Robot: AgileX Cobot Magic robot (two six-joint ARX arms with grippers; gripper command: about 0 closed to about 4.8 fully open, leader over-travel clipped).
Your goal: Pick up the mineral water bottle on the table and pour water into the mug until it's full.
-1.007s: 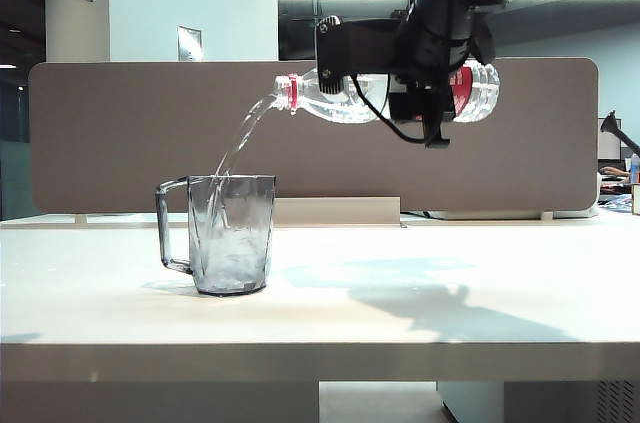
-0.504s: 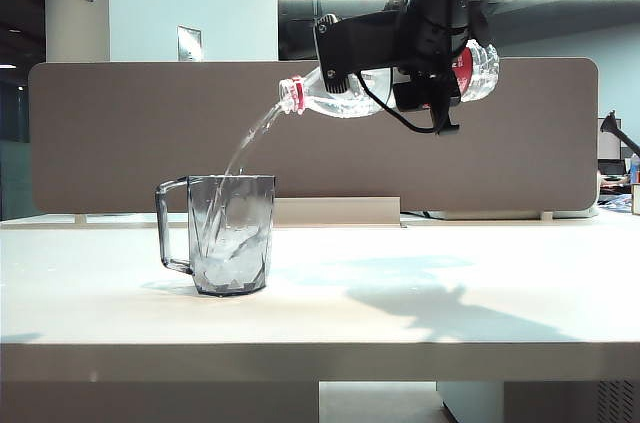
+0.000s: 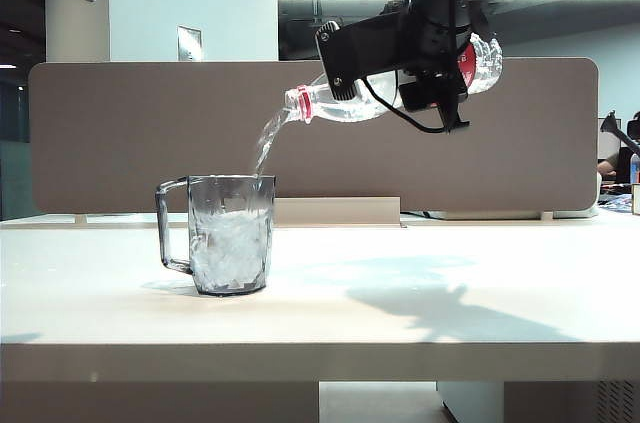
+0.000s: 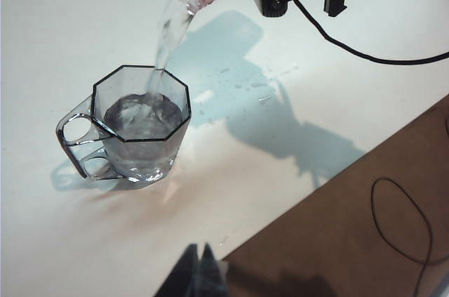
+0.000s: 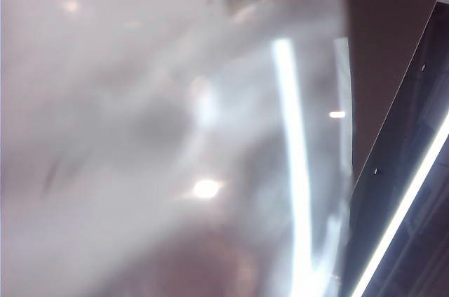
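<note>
End effector work on the right arm [image 3: 420,68] is sitting in the upper right of the exterior view, clamping around the mineral water bottle [image 3: 345,103] at its middle. It is holding the bottle tilted with the red-ringed neck pointing down and left. Water [image 3: 264,143] is streaming from the mouth in an arc into the mug [image 3: 232,233], which is standing upright on the counter [image 3: 450,313] at lower left of centre, handle to the left, filling with churning water. The right wrist view is showing mostly blurred clear plastic. The left end effector [image 4: 198,272] is peeking in at the bottom edge of its own wrist view, fingertips [image 4: 208,269] lying together, holding nothing, well apart from the mug. A brown-grey divider panel [image 3: 120,133] is standing behind the counter.
</note>
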